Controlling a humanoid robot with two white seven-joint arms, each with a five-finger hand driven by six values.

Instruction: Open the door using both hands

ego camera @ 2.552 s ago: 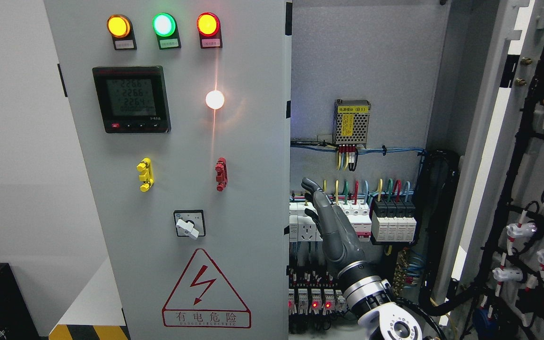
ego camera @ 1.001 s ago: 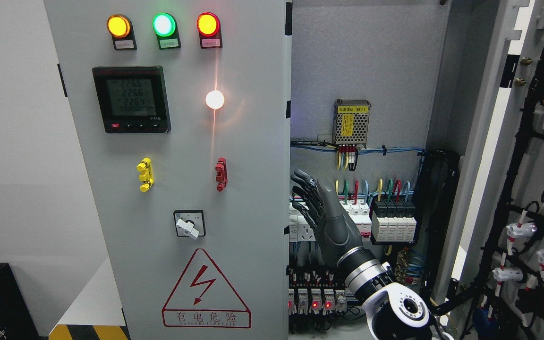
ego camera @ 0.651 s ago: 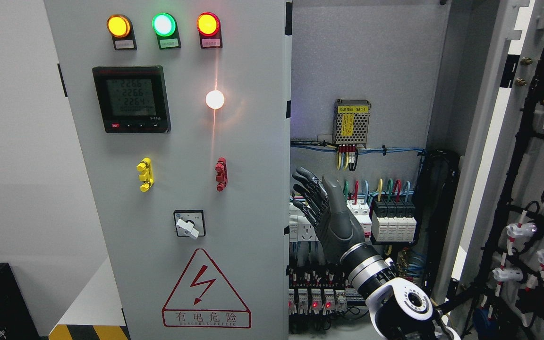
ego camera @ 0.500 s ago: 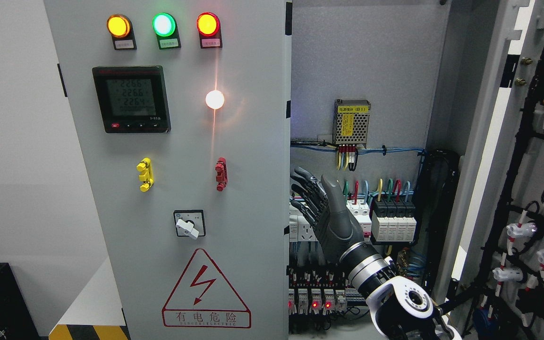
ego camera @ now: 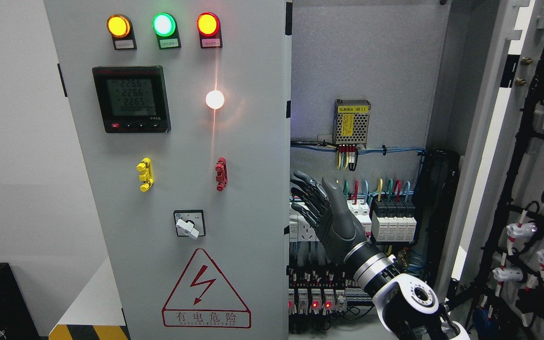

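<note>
Open gap between left door (ego camera: 182, 189) and right door (ego camera: 498, 141); breakers (ego camera: 385, 222) crowd its back.

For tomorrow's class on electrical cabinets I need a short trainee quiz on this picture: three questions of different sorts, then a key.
1. True or false: the right hand grips the red handle.
2. Which door stands swung open? A) the left door with the lamps B) the right door with wiring on its inside
3. Fill in: above the meter glow three lamps: yellow, ____, red.

Key: 1 false, the hand hangs open-fingered before the breakers; 2 B; 3 green.
</note>
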